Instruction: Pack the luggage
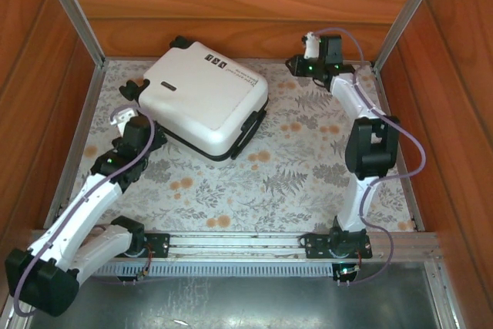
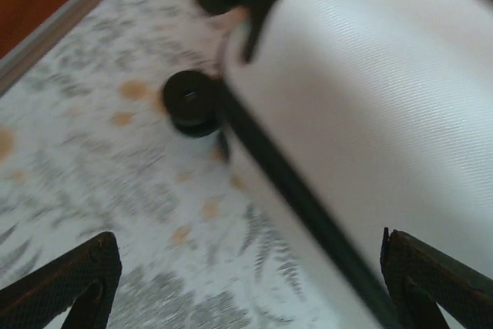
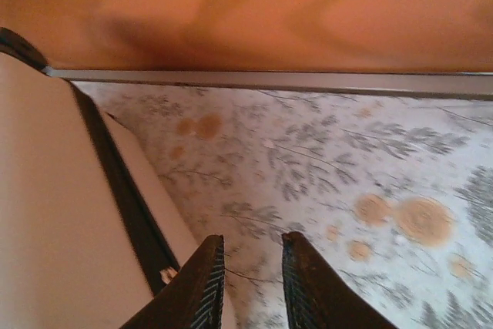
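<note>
A closed white suitcase [image 1: 206,98] lies flat on the far left part of the floral table [image 1: 308,182], its long axis running from far left to near right and its wheels [image 2: 190,102] at the left end. The left gripper [image 1: 127,117], fingers [image 2: 77,279] spread wide and holding nothing, sits just beside that wheeled end, clearly the nearer arm. The right gripper [image 1: 312,45], fingers [image 3: 202,283] nearly together and empty, waits by the far wall, right of the case.

The closed luggage [image 1: 206,99] blocks the far-left bench [image 1: 293,182], its corner nearly against the back wall [image 1: 246,36]. Near and right of it the patterned surface lies free (wooden walls close three sides), leaving passage through the middle.
</note>
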`<state>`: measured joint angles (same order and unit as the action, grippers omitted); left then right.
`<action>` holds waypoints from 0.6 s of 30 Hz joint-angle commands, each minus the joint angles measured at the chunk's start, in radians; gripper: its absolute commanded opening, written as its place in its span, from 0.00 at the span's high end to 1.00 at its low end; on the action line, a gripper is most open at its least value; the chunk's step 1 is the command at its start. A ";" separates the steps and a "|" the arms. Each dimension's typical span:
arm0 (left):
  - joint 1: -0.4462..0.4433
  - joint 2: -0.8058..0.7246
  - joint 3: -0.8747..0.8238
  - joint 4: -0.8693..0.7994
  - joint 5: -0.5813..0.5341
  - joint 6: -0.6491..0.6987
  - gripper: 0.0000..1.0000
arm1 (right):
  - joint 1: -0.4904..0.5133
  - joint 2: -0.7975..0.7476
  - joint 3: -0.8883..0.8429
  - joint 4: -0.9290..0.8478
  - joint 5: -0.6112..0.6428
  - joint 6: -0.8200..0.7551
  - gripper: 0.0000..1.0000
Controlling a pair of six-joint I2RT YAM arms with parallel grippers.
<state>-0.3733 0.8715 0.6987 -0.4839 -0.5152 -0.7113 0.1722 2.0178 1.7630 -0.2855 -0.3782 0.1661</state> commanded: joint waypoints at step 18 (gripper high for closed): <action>0.368 0.284 -0.004 0.129 0.241 -0.095 0.12 | 0.268 0.091 0.007 -0.095 -0.430 -0.165 0.76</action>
<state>-0.0490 1.1427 0.6395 -0.4042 -0.3157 -0.8597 0.3515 2.1994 1.8572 -0.4118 -0.6426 0.0978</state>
